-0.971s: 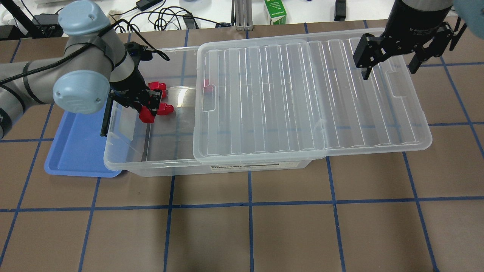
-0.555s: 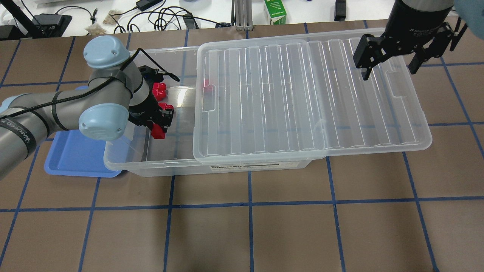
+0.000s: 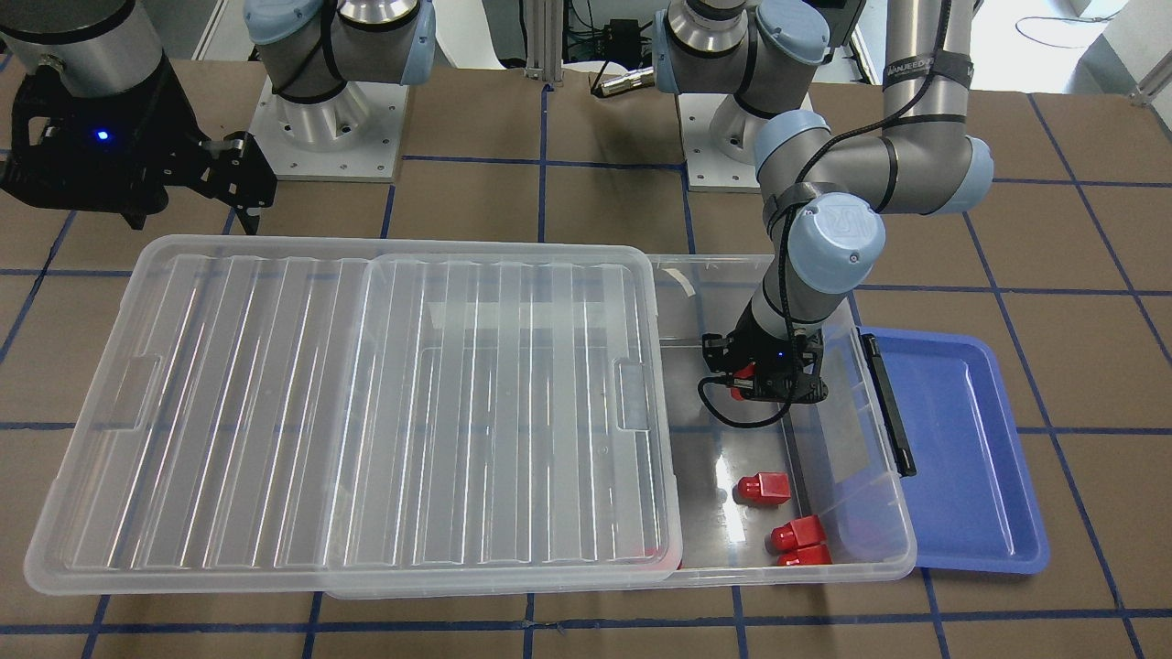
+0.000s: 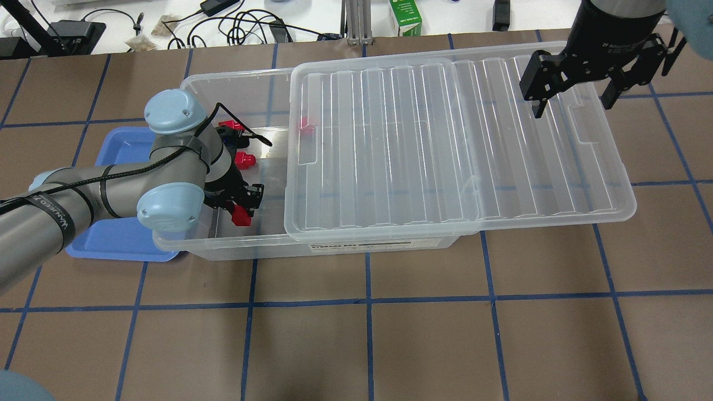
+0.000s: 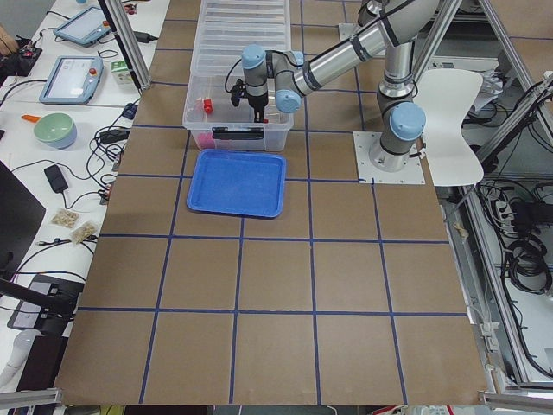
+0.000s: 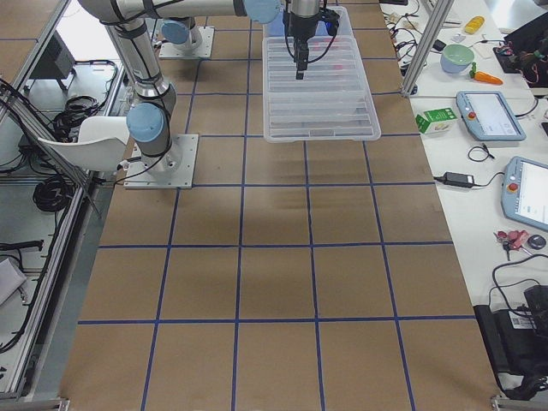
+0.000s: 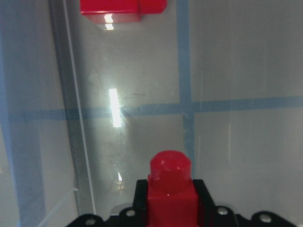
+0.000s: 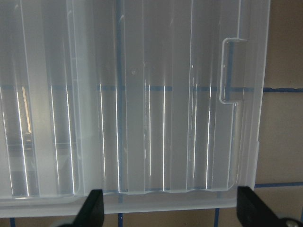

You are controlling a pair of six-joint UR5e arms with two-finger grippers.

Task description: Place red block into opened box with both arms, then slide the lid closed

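Note:
My left gripper (image 4: 243, 207) is shut on a red block (image 4: 241, 216) and hangs low inside the open end of the clear box (image 4: 223, 245). In the left wrist view the red block (image 7: 170, 187) sits between the fingers with its stub pointing forward over the box floor. Loose red blocks (image 3: 765, 488) (image 3: 798, 532) lie in the box, and one (image 4: 304, 126) shows under the lid's edge. The ridged lid (image 4: 445, 145) covers most of the box and overhangs its right end. My right gripper (image 4: 574, 96) is open above the lid's far right end, holding nothing.
A blue tray (image 4: 111, 239) lies against the box's left end, under my left arm. A black latch bar (image 3: 886, 403) runs along that end of the box. Cables and a green carton (image 4: 405, 16) sit beyond the table's far edge.
My left arm has carried the red block from the box's far left side towards its near wall. The right arm and the lid have not moved.

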